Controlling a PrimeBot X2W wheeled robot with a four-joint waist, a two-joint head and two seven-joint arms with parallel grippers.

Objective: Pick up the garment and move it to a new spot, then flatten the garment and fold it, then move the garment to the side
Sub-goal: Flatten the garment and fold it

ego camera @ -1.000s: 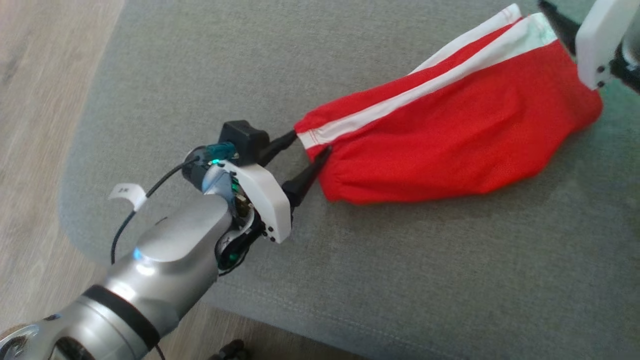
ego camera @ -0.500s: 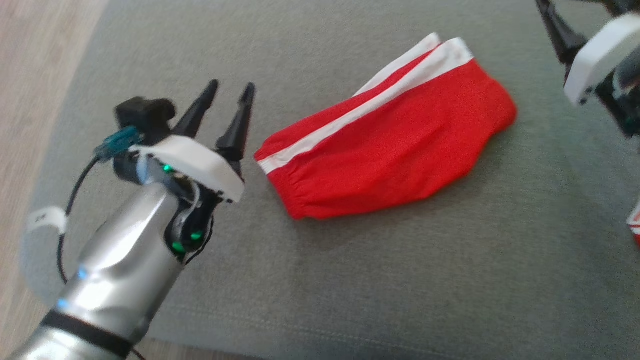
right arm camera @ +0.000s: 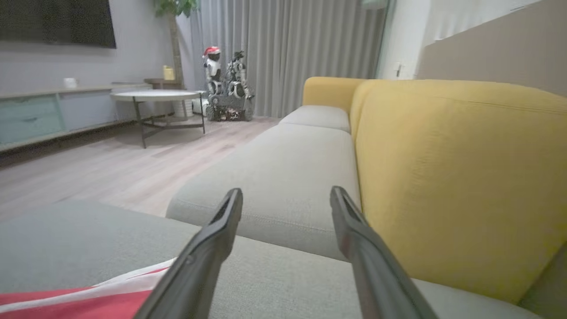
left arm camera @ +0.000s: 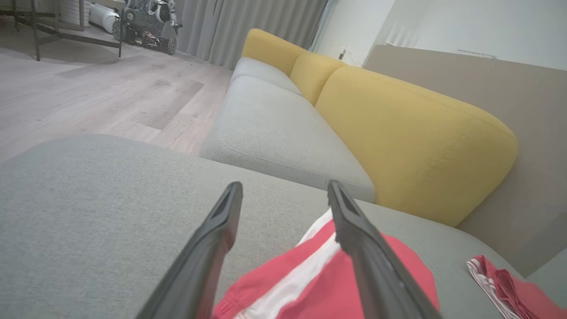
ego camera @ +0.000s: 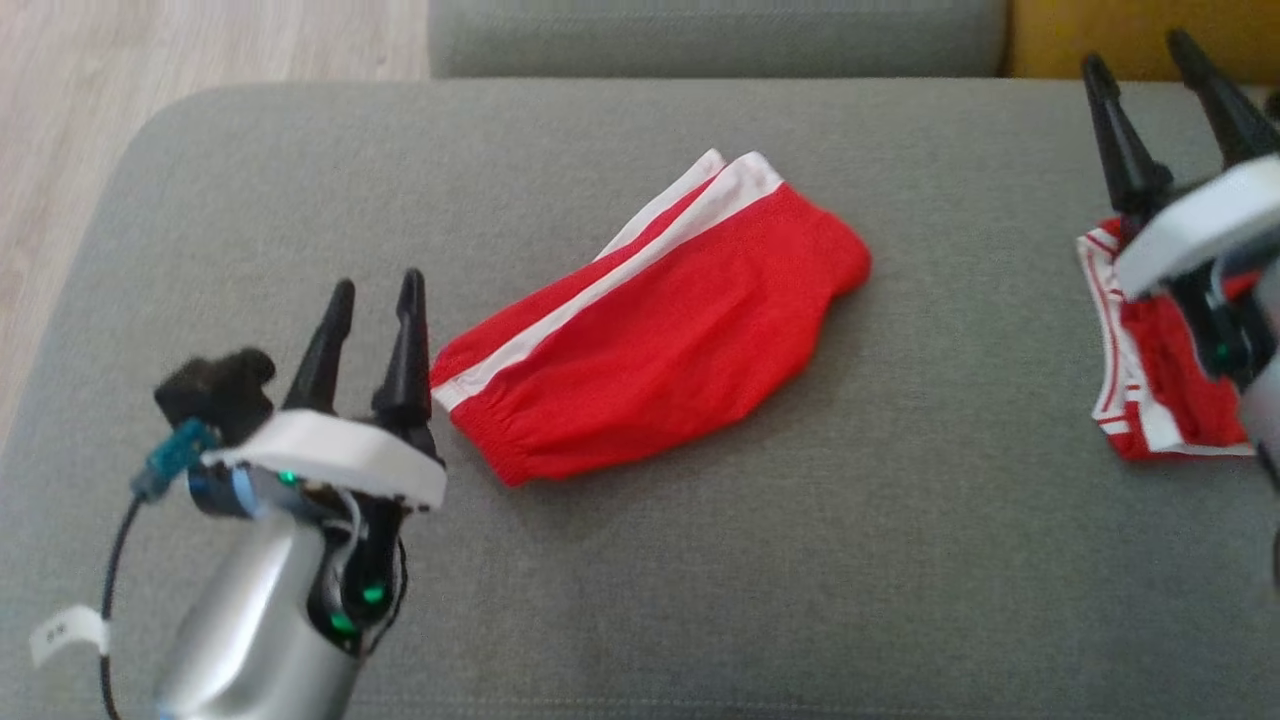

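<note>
The garment [ego camera: 650,340], red shorts with a white side stripe, lies folded on the grey sofa cushion [ego camera: 700,580]. My left gripper [ego camera: 375,285] stands open just left of its waistband end, apart from the cloth. In the left wrist view the garment [left arm camera: 412,270] lies below and behind the open left gripper [left arm camera: 284,186]. My right gripper [ego camera: 1137,55] is open at the far right, well away from the garment. The right wrist view has the right gripper [right arm camera: 285,192] open, with an edge of the garment [right arm camera: 88,301] at the lower left.
A second red and white garment [ego camera: 1150,380] lies at the cushion's right, partly behind my right wrist, and shows again [left arm camera: 500,283] in the left wrist view. Yellow back cushions [left arm camera: 412,133] line the far side. Wooden floor [ego camera: 200,40] lies beyond the cushion's left edge.
The head camera has shifted. My left gripper has drawn back off the garment's waistband end and turned to point nearly level. The right gripper has moved away from the garment's other end.
</note>
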